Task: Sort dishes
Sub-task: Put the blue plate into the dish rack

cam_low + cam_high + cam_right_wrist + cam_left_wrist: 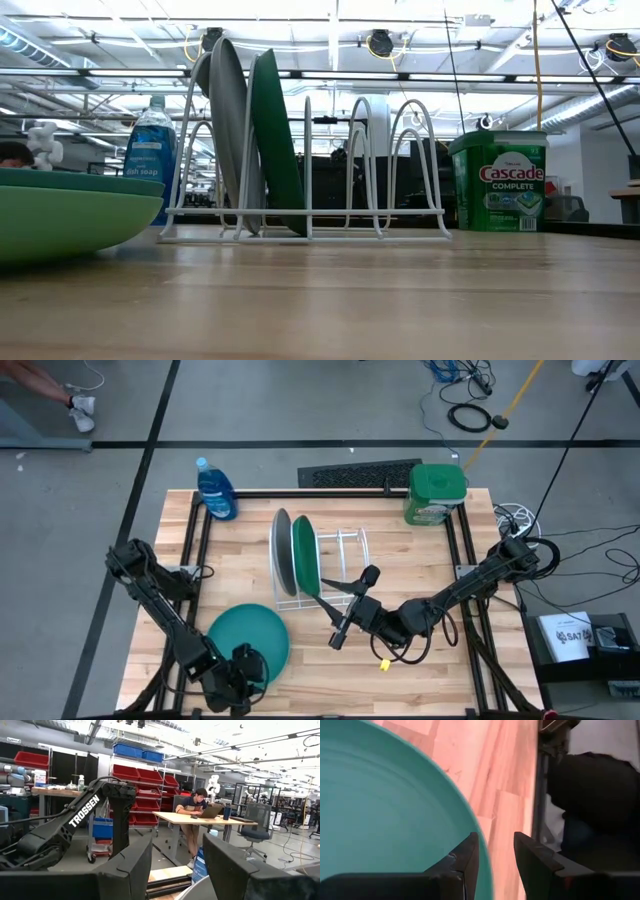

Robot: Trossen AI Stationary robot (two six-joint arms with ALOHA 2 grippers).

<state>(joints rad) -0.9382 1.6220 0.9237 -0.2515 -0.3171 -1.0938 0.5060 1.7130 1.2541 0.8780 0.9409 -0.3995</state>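
The grey plate (281,552) and the dark green plate (304,556) stand on edge, side by side, in the white wire rack (345,565); in the low view the grey plate (228,130) and the dark green plate (275,140) lean in its slots. The teal plate (245,635) lies flat on the light green plate (60,215) at the table's near left. My left gripper (496,865) is open at the teal plate's near rim (482,860), one finger over the plate and one outside it. My right gripper (338,635) hangs open just near of the rack, holding nothing. My left gripper stands astride the teal plate's near rim (479,840), slanting down from the table's near side. A gap shows between the fingers. Whether a finger (465,857) touches the plate, I cannot tell.
A blue dish-soap bottle (215,488) stands at the far left corner and a green detergent tub (436,493) at the far right. A small yellow piece (383,664) lies near the right arm. Bare wood lies between the rack and the near edge. A person sits at a desk (197,807) in the room beyond.
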